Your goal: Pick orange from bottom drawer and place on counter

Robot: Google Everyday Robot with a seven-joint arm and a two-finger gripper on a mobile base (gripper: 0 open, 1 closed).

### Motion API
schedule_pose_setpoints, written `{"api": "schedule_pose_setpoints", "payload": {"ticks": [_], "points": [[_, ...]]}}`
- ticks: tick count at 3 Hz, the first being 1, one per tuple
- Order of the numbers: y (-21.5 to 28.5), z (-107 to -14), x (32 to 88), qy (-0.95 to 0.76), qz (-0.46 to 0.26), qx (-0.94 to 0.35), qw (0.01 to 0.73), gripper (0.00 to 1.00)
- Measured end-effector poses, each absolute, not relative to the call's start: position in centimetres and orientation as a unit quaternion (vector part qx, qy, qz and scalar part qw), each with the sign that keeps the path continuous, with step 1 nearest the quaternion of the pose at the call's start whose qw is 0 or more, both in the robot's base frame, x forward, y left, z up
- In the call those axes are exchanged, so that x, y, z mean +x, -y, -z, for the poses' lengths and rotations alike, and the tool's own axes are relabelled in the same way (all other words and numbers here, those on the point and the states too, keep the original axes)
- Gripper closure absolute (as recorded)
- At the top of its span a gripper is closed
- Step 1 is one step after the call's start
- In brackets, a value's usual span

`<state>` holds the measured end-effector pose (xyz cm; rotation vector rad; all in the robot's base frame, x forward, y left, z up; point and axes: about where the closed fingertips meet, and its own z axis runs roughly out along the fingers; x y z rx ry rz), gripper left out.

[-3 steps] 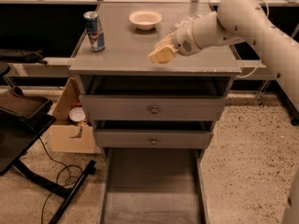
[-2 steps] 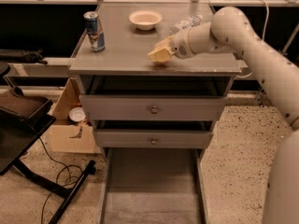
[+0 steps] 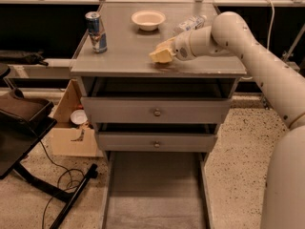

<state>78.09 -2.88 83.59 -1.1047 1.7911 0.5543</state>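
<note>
**Orange out of sight, hand (image 3: 162, 55) low on the bench (image 3: 119, 56)**

The hand is down low over the front part of the bench, near the front edge. It may be touching the top or just above it; I cannot tell which. The hand is partly open and opening, but I cannot tell if it is holding something.

Since a second ago the hand has moved several centimetres, down and sideways. The big white arm (image 3: 252, 51) behind it has swung down and to the left. My guess is that the hand has reached its spot and this is the set-down step, close to the end of the job.

No orange shows anywhere. It is not on the bare bench top. It is not in the drawer (image 3: 155, 194) at the bottom, which is pulled out and shows only its grey floor. So the orange may be hidden in the hand, but that is a guess.

An orange is round. It has no long side and does not point any way, so it can go down any way up. It could roll, though, and the edge is near.

Just behind the hand a bottle (image 3: 190, 22) lies on its side. A bowl (image 3: 148, 19) sits farther back. A can (image 3: 96, 31) stands upright, well apart on the left.
</note>
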Motion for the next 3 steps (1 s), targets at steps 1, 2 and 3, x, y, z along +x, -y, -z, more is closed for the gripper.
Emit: {"api": "schedule_pose_setpoints", "payload": {"ticks": [1,2,3], "points": [[2.9,-83.6,78.1,-0.729,-0.226,-0.45,0.464,0.49],[2.9,-83.6,78.1,-0.729,-0.226,-0.45,0.464,0.26],[2.9,-85.1,78.4,-0.719,-0.223,-0.457,0.473,0.04]]}}
